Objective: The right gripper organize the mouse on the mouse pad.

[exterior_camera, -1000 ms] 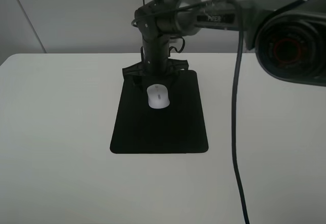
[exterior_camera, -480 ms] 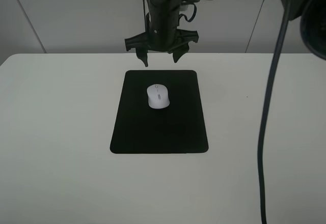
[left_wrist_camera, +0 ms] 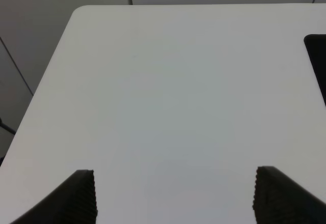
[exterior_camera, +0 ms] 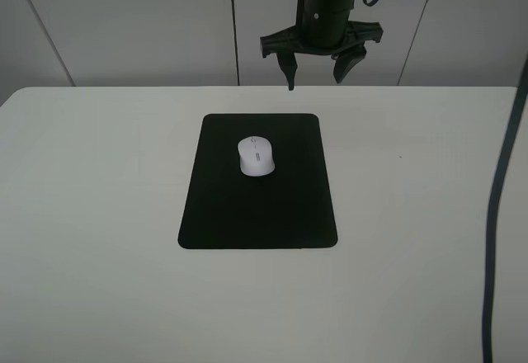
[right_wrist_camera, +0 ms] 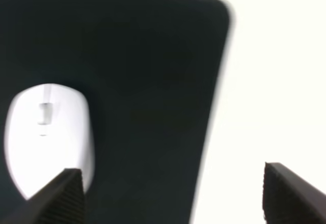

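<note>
1 mouse [exterior_camera: 256, 156] on mouse pad [exterior_camera: 256, 210], white table [exterior_camera: 99, 214], right hand [exterior_camera: 316, 78] spread above

A white table [exterior_camera: 99, 280] fills most of the high view, its top matte and plain, its far corners rounded (the left wrist view shows one of them up close). A tiny dark speck [exterior_camera: 401, 157] sits on its right half. Behind the table stands a grey wall [exterior_camera: 124, 25], split into panels by thin dark seams [exterior_camera: 233, 33].
</note>
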Controlling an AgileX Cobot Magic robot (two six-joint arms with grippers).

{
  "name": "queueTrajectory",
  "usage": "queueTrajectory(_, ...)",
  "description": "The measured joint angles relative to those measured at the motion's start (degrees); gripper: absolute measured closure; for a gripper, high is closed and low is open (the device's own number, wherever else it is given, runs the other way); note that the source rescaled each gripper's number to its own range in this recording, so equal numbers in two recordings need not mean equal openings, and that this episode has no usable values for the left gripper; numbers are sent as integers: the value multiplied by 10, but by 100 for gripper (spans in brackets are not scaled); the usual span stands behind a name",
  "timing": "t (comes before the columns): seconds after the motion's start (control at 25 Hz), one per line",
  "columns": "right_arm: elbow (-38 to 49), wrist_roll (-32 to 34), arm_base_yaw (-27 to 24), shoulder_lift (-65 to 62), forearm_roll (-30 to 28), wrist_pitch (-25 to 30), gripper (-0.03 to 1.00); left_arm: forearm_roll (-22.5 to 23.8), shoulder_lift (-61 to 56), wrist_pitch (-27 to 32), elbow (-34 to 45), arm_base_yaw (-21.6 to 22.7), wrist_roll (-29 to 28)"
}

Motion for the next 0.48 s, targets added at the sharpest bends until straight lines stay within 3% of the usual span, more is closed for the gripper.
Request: queueTrajectory(0.48, 258, -7, -123, -175, 22, -101, 50, 0, 0, 0, 0, 0, 0)
